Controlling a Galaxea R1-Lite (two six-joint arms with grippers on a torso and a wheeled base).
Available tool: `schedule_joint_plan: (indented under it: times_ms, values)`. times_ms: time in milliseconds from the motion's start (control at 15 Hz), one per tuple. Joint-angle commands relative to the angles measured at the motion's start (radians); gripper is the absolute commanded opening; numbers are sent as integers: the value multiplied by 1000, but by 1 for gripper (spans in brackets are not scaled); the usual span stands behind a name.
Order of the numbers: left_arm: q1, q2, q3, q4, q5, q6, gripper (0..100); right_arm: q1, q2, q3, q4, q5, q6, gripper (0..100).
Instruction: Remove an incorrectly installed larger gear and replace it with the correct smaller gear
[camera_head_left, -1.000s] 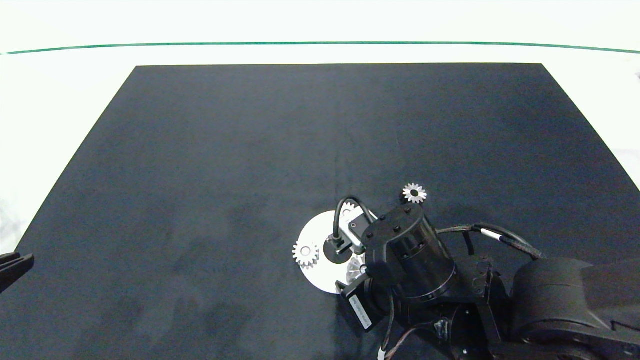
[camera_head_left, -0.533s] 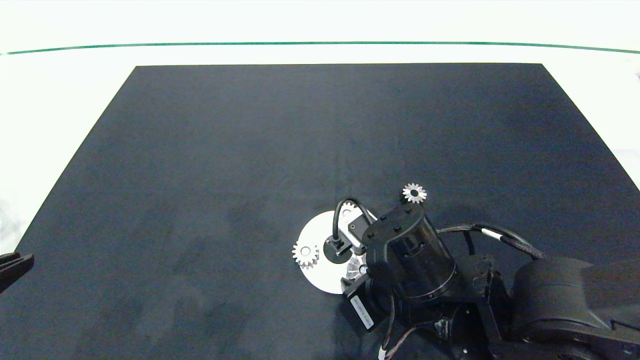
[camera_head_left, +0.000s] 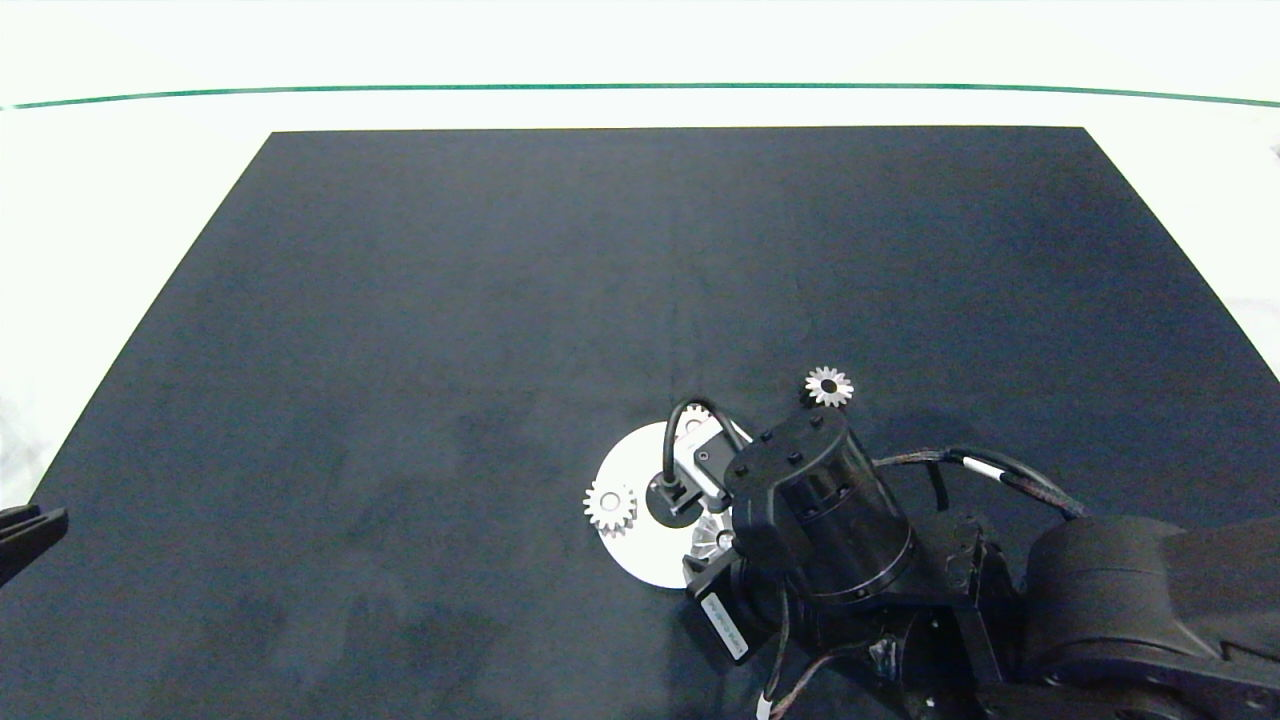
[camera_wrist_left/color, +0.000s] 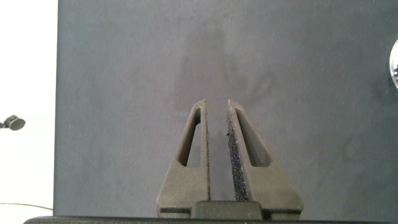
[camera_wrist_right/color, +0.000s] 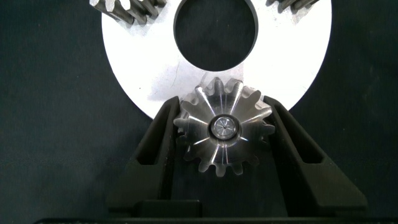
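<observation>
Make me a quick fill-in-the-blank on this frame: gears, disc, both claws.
1. The right claw has its fingers on either side of the ___ gear.
2. That gear sits at the rim of a white ___ with a round centre hole.
3. The smaller gear lies on the black ___, off the disc.
4. The left claw grips ___.

Missing words: larger; disc; mat; nothing

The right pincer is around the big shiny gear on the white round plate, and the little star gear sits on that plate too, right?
Not quite. In the head view, the small star-like silver gear lies on the black mat, off the white round plate.
</observation>
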Motion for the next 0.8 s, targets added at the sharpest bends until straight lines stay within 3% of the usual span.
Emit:
schedule_joint_plan:
  times_ms: [67, 533, 800]
  values:
    - [0, 1, 0, 1, 1, 1, 16, 0, 0, 0, -1, -2, 0, 34]
    - [0, 1, 0, 1, 1, 1, 16, 3, -3, -1, -2, -1, 3, 19]
    - [0, 1, 0, 1, 1, 1, 16, 5, -17, -18, 1, -2, 1, 19]
